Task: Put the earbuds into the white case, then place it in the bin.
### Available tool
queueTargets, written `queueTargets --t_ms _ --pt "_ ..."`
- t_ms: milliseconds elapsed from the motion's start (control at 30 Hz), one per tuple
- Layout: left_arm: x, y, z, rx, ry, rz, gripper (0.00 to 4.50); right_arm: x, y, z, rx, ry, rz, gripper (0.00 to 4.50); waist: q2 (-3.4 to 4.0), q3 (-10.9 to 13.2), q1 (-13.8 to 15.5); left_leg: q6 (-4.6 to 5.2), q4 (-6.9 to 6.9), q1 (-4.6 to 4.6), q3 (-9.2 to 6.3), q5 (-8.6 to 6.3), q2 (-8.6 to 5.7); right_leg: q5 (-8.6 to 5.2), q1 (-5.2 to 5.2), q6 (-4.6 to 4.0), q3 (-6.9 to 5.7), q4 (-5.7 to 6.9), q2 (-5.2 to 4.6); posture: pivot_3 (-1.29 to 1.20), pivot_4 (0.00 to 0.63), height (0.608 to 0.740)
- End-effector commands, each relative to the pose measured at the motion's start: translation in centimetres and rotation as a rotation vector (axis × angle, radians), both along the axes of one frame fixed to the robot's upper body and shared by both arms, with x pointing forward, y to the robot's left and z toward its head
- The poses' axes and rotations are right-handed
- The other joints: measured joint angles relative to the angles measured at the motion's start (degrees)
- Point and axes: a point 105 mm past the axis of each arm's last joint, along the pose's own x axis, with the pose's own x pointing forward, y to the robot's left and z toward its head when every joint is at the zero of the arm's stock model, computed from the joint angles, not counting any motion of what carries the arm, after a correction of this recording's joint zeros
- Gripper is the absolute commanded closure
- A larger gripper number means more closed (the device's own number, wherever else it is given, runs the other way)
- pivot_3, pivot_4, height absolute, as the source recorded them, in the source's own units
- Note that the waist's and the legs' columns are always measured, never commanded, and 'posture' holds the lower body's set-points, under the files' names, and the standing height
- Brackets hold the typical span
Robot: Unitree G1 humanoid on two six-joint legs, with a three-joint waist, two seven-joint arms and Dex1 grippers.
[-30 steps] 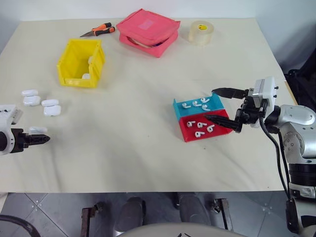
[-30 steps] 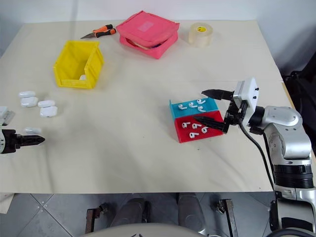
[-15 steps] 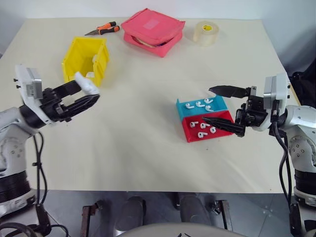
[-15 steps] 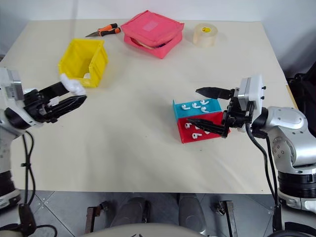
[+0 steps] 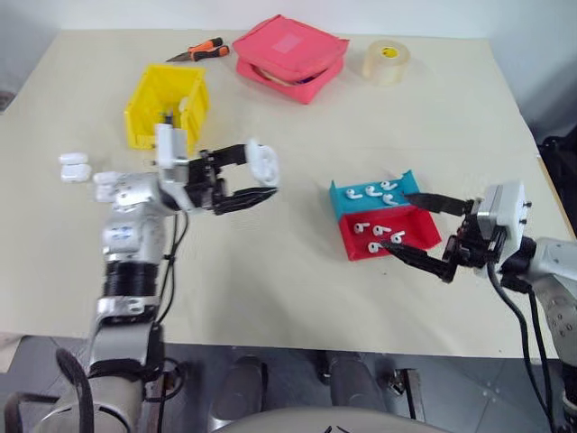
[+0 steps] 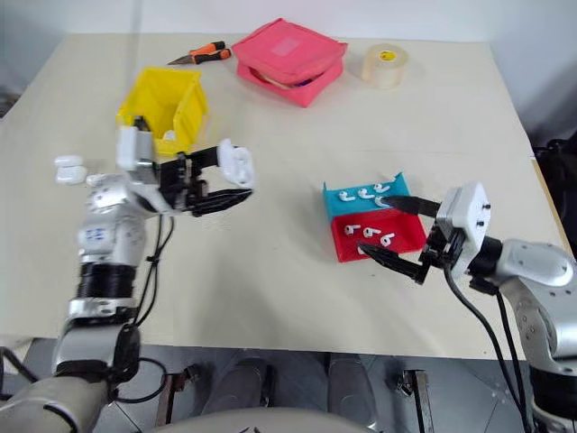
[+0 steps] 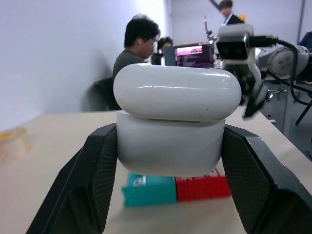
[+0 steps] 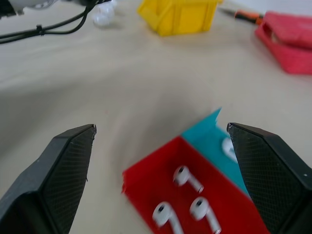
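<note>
- Left gripper [image 5: 270,182] clamps a white case [image 5: 263,162] by its lower half, held in the air above the worktop [image 5: 270,271], lid open, as the left wrist view shows.
- Right gripper [image 5: 431,234] is wide open and empty, hovering just beside the tray [image 5: 407,236]; one finger reaches over the blue half, the other sits off the red half's near edge.
- Earbuds [image 5: 379,233] all lie loose in the tray, some in the blue half, some in the red. None in the held case, so step one is not done.
- Left to do, by my read: pick a bud from the tray, seat the pair, close, then drop the case in the bin [image 5: 167,106].
- Bin is behind the left gripper, close to the arm; something white already lies inside, cannot tell what.
- Spare cases [image 5: 74,168] sit on the far side of the left arm from the tray, near the worktop's left edge.
- Open worktop between the two grippers, good room for a handover.
- Right gripper is well back from the worktop's front edge; plenty of margin there.
- Pouch [image 5: 290,56], tape roll [image 5: 387,61] and cutters [image 5: 198,49] sit along the far edge, well clear of both grippers.
</note>
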Motion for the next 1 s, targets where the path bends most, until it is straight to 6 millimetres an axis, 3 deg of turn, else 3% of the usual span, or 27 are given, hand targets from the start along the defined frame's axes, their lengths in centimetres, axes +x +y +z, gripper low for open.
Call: queueTargets --t_ms 33,133,233,400,500,600,667,1000 --pt "0.4 -1.4 0.0 0.026 -0.036 -0.015 1.70 -0.6 0.2 0.6 -0.039 -0.035 -0.016 0.00 0.00 0.0 -0.1 0.02 0.01 0.00 0.03 -0.01 0.01 0.01 -0.01 0.02 0.05 0.00 0.03 0.00 0.150 0.740" --pt "0.6 -2.8 -0.8 0.045 -0.019 -0.021 1.70 -0.8 0.0 0.0 -0.075 -0.014 -0.045 0.00 0.00 0.0 -0.1 0.05 0.02 0.01 0.03 -0.02 0.01 0.01 -0.02 0.03 0.09 0.01 0.04 0.00 0.150 0.740" --pt "-0.3 -4.7 -2.1 0.075 0.008 -0.087 1.70 -0.6 -0.5 -0.8 -0.150 0.012 -0.107 0.00 0.00 0.0 0.5 0.06 0.02 0.01 0.02 -0.03 0.01 0.01 -0.01 0.03 0.09 0.01 0.04 0.00 0.150 0.740" --pt "-1.6 -6.2 -2.8 0.071 0.079 -0.146 1.70 -1.0 -0.9 -1.3 -0.254 0.073 -0.141 0.00 0.00 0.0 0.6 0.12 0.05 0.01 -0.02 -0.05 0.00 0.02 -0.03 0.04 0.17 0.00 0.04 0.00 0.150 0.740" --pt "-1.9 -6.6 -3.0 0.072 0.095 -0.147 1.70 -1.3 -1.0 -1.1 -0.317 0.051 -0.139 0.00 0.00 0.0 0.7 0.12 0.06 0.02 -0.03 -0.05 0.01 0.04 -0.02 0.07 0.18 0.00 0.05 0.00 0.150 0.740" --pt "-2.9 -7.0 -3.5 0.081 0.112 -0.181 1.70 -1.7 -2.1 -1.8 -0.486 0.109 -0.146 0.56 0.03 0.0 0.8 0.14 0.06 0.03 -0.03 -0.06 -0.01 0.04 -0.01 0.08 0.22 -0.01 0.04 0.00 0.150 0.740" --pt "-3.2 -7.2 -3.8 0.084 0.125 -0.184 1.70 -1.7 -2.4 -1.6 -0.549 0.100 -0.140 1.22 -0.01 0.0 0.8 0.19 0.06 0.05 -0.02 -0.08 -0.02 0.05 0.02 0.09 0.27 -0.05 0.04 0.00 0.150 0.740" --pt "-3.8 -6.8 -4.2 0.079 0.154 -0.162 1.70 -3.2 -4.4 -0.4 -0.579 0.090 -0.152 1.22 -0.01 0.0 1.1 0.25 0.08 0.04 -0.01 -0.10 -0.04 0.10 0.05 0.19 0.29 -0.15 0.04 0.00 0.150 0.740"
